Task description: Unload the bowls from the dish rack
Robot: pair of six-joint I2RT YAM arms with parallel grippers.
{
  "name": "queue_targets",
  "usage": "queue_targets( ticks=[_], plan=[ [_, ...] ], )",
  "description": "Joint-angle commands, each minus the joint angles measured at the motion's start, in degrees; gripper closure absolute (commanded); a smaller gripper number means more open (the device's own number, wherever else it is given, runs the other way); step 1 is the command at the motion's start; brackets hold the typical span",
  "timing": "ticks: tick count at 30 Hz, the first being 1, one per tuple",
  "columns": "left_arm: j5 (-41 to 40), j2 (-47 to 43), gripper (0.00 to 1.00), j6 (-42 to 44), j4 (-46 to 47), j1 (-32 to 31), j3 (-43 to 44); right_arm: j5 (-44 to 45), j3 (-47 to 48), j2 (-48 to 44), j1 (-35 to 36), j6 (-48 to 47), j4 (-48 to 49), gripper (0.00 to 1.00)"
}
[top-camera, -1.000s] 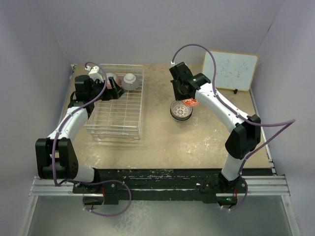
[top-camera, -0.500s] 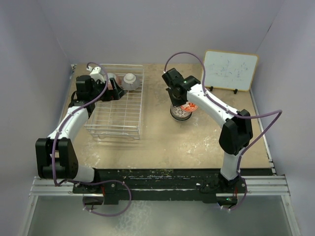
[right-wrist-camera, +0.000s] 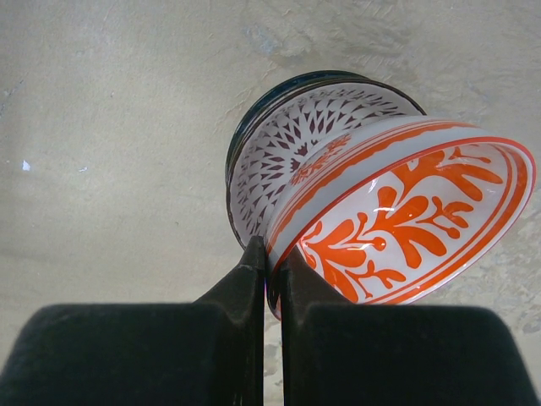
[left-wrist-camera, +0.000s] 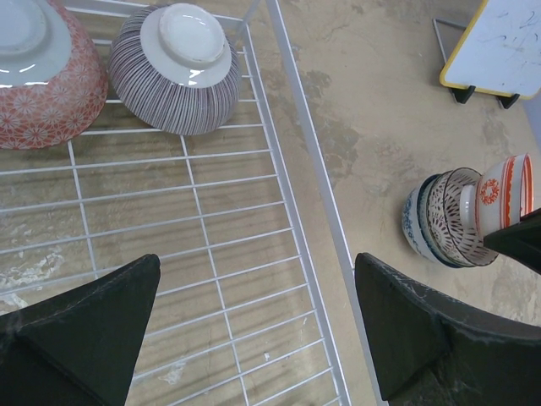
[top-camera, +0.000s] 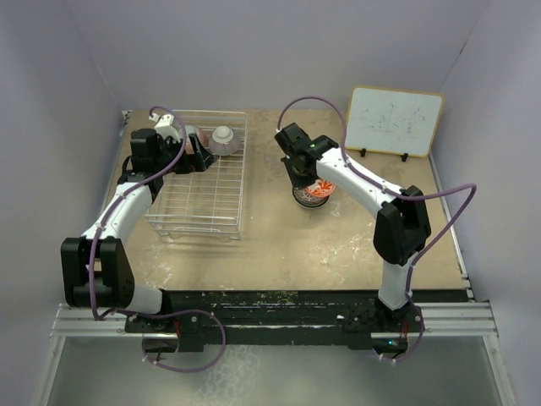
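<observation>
Fingers of my right gripper (right-wrist-camera: 269, 269) are pinched tight on the rim of the red-orange bowl (right-wrist-camera: 406, 211), which tilts over the stacked bowls (right-wrist-camera: 279, 144) on the table (top-camera: 279, 245) (white inside, orange leaf pattern). My left gripper (left-wrist-camera: 256, 288) gapes wide above the dish rack (left-wrist-camera: 292, 194), holding nothing. A pink bowl (left-wrist-camera: 51, 93) and a grey striped bowl (left-wrist-camera: 182, 76) sit upside down at its far end.

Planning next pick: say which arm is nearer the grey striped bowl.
Left. Left fingers hover over the rack near the grey bowl; right fingers hold the orange bowl over the stack outside.
</observation>
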Motion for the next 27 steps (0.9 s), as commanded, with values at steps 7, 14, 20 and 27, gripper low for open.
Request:
queue_targets(
  ticks=[7, 14, 20, 27],
  plan=[
    [0.3, -0.2, 0.0, 1.4, 1.2, -0.2, 2.8, 0.9, 0.4, 2.2, 0.8, -1.4, 3.4, 1.0],
    [0.1, 0.0, 0.0, 1.6, 1.0, -0.2, 3.0, 1.3, 0.6, 3.7, 0.8, -1.0, 3.0, 0.92],
    [0.3, 0.0, 0.0, 1.8, 0.7, -0.2, 3.2, 0.9, 0.1, 1.2, 1.0, -0.3, 2.3, 0.73],
    [0.6, 0.4, 0.01, 1.6, 0.7, -0.2, 3.2, 0.5, 0.0, -3.9, 1.0, 0.1, 2.0, 0.53]
  ],
)
